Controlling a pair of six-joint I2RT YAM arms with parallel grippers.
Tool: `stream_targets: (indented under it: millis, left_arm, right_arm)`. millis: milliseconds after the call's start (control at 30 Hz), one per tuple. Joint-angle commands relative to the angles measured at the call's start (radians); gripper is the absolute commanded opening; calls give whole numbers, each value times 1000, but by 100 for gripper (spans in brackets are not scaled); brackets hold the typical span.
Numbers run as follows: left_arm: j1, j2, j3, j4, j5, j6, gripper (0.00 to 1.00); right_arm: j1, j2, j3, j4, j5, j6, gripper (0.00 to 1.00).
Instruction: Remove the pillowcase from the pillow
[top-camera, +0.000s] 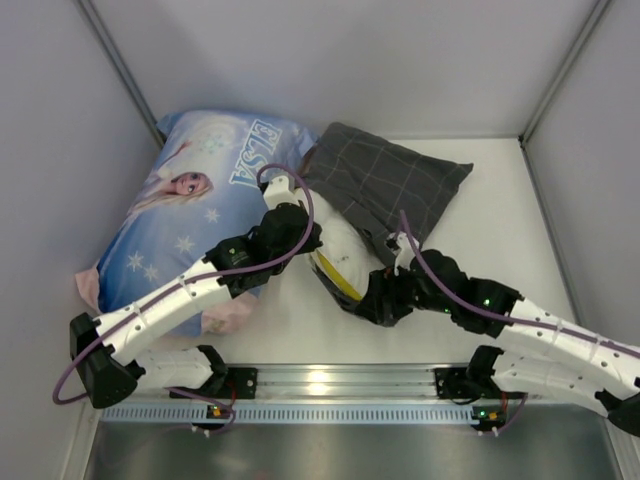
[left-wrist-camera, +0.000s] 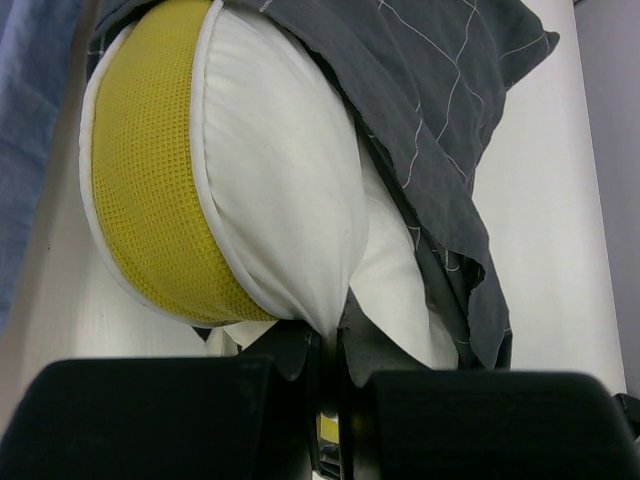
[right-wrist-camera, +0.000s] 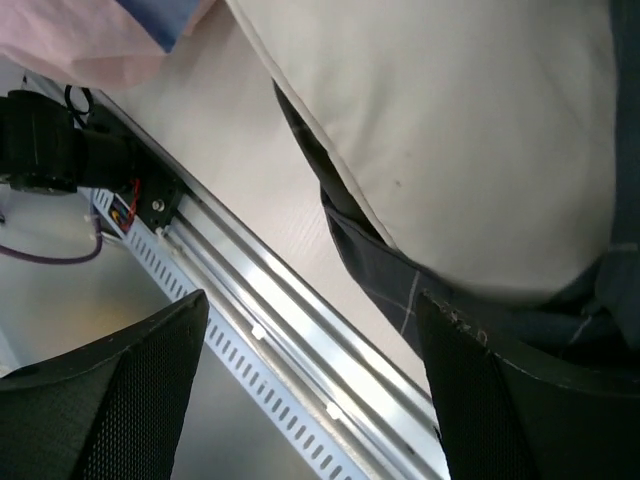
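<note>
Left tool (left-wrist-camera: 326, 395) pinching plump white pillow (left-wrist-camera: 290, 170), crumpled grey pillowcase (left-wrist-camera: 440, 90)

The top view looks down on the white flat surface (top-camera: 520, 210) from its near edge; both wrist views hug the white pillow (left-wrist-camera: 290, 170), seen in all.

Both arms are the same build. The left arm (top-camera: 165, 302) and right arm (top-camera: 555, 335) have white link shells dotted with small dark screws, and black joint housings in between. The left purple cable (top-camera: 286, 167) is routed outside the shell in loose loops. The right purple cable (top-camera: 415, 252) is routed likewise. Green LEDs (top-camera: 487, 299) are lit on the right arm's joints. Left fingers (left-wrist-camera: 150, 420): plain matte black blocks. Right fingers (right-wrist-camera: 130, 400): black with fine mesh-textured faces.
</note>
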Motion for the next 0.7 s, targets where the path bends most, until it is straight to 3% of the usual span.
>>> stream_targets:
  millis: [0,300,667]
  left_arm:
    - [-6,-20,56,121,2,-4,0]
    - [-6,-15,90,121,5,14,0]
    - [-6,24,176,118,-36,13,0]
  right_arm:
    - [13,72,105,63,-51,-201,80]
    - [19,228,87,58,-25,-304,77]
    - [96,69,-192,116,-12,-177,74]
